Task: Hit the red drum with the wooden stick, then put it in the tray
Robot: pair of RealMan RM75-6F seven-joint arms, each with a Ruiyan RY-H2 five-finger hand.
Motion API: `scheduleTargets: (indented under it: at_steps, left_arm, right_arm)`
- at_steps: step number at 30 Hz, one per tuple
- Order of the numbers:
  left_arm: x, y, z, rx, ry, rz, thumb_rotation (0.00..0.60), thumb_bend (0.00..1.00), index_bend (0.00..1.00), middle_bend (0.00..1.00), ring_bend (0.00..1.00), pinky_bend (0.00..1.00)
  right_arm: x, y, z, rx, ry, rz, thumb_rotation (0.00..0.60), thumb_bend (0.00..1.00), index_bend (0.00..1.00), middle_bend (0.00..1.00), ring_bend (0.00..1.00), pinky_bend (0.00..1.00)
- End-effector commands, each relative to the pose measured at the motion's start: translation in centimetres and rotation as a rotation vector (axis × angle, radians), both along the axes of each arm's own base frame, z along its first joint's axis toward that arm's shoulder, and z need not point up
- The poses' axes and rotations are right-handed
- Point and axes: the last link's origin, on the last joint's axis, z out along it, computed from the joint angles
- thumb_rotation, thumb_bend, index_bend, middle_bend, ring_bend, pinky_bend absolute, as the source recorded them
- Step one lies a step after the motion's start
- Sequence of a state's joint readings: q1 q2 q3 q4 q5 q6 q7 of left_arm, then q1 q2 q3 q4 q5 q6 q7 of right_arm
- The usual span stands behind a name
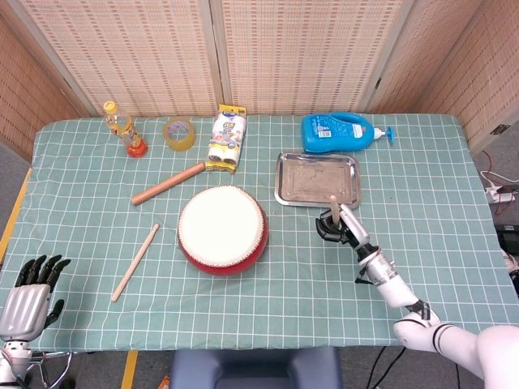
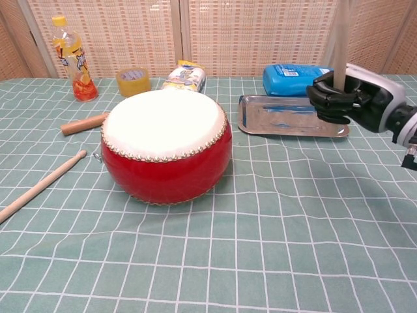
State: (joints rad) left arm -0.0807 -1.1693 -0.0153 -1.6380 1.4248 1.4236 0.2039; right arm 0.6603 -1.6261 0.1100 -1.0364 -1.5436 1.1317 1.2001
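Note:
The red drum point(image 1: 222, 229) point(image 2: 167, 145) with its white skin stands mid-table. My right hand point(image 1: 338, 226) point(image 2: 342, 98) grips a wooden stick point(image 1: 333, 208) point(image 2: 339, 45) held upright, lifted off the table, to the right of the drum and in front of the metal tray point(image 1: 317, 179) point(image 2: 290, 115). The stick's top runs out of the chest view. A second wooden stick point(image 1: 135, 262) point(image 2: 40, 185) lies flat on the cloth left of the drum. My left hand point(image 1: 31, 293) hangs off the table's near left corner with its fingers spread, holding nothing.
A thicker wooden rod point(image 1: 167, 184) point(image 2: 85, 123) lies behind the drum on the left. Along the back stand an orange drink bottle point(image 1: 123, 128), a tape roll point(image 1: 179, 133), a snack packet point(image 1: 225, 138) and a blue detergent bottle point(image 1: 341, 132).

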Motion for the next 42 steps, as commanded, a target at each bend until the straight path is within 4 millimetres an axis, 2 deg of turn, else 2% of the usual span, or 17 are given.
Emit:
scheduleTargets:
  at_steps: [1, 6, 8, 17, 23, 29, 37, 39, 42]
  left_arm:
    - [0.0, 0.0, 0.1, 0.0, 0.0, -0.005, 0.6, 0.32, 0.17, 0.09, 0.0, 0.02]
    - [0.1, 0.0, 0.2, 0.001, -0.003, -0.012, 0.6, 0.32, 0.17, 0.09, 0.0, 0.02]
    - [0.1, 0.0, 0.2, -0.001, -0.003, -0.013, 0.6, 0.32, 0.17, 0.09, 0.0, 0.02]
    - [0.0, -0.1, 0.2, -0.005, -0.009, -0.02, 0.6, 0.32, 0.17, 0.09, 0.0, 0.02]
    - [-0.1, -0.2, 0.2, -0.008, -0.012, -0.022, 0.6, 0.32, 0.17, 0.09, 0.0, 0.02]
    - [-0.3, -0.2, 0.1, -0.011, -0.015, -0.018, 0.6, 0.32, 0.17, 0.09, 0.0, 0.02]
    - [-0.5, -0.3, -0.1, -0.017, -0.019, -0.012, 0.6, 0.32, 0.17, 0.09, 0.0, 0.02]
    - [-0.5, -0.3, -0.1, -0.018, -0.021, -0.013, 0.6, 0.32, 0.17, 0.09, 0.0, 0.02]
    - [-0.5, -0.3, -0.1, -0.019, -0.02, -0.014, 0.6, 0.32, 0.17, 0.09, 0.0, 0.02]
  right_arm:
    - [4.4, -2.5, 2.5, -0.144, 0.354, 0.109, 0.6, 0.68, 1.0, 1.0, 1.0, 1.0]
    - [7.5, -3.4, 2.1, -0.355, 0.762, 0.261, 0.6, 0.68, 1.0, 1.0, 1.0, 1.0]
    - [8.7, -3.5, 1.5, -0.4, 0.875, 0.309, 0.6, 0.68, 1.0, 1.0, 1.0, 1.0]
    - [12.8, -4.9, -0.1, -0.464, 1.097, 0.357, 0.6, 0.68, 1.0, 1.0, 1.0, 1.0]
    - [14.6, -5.7, -0.8, -0.568, 1.254, 0.427, 0.6, 0.68, 1.0, 1.0, 1.0, 1.0]
    - [15.4, -6.0, -1.9, -0.608, 1.35, 0.465, 0.6, 0.68, 1.0, 1.0, 1.0, 1.0]
    - [14.4, -5.9, -3.2, -0.695, 1.543, 0.572, 0.6, 0.68, 1.0, 1.0, 1.0, 1.0]
    - [14.3, -5.9, -3.3, -0.695, 1.541, 0.559, 0.6, 0.68, 1.0, 1.0, 1.0, 1.0]
    - [14.6, -6.0, -2.8, -0.658, 1.435, 0.474, 0.6, 0.68, 1.0, 1.0, 1.0, 1.0]
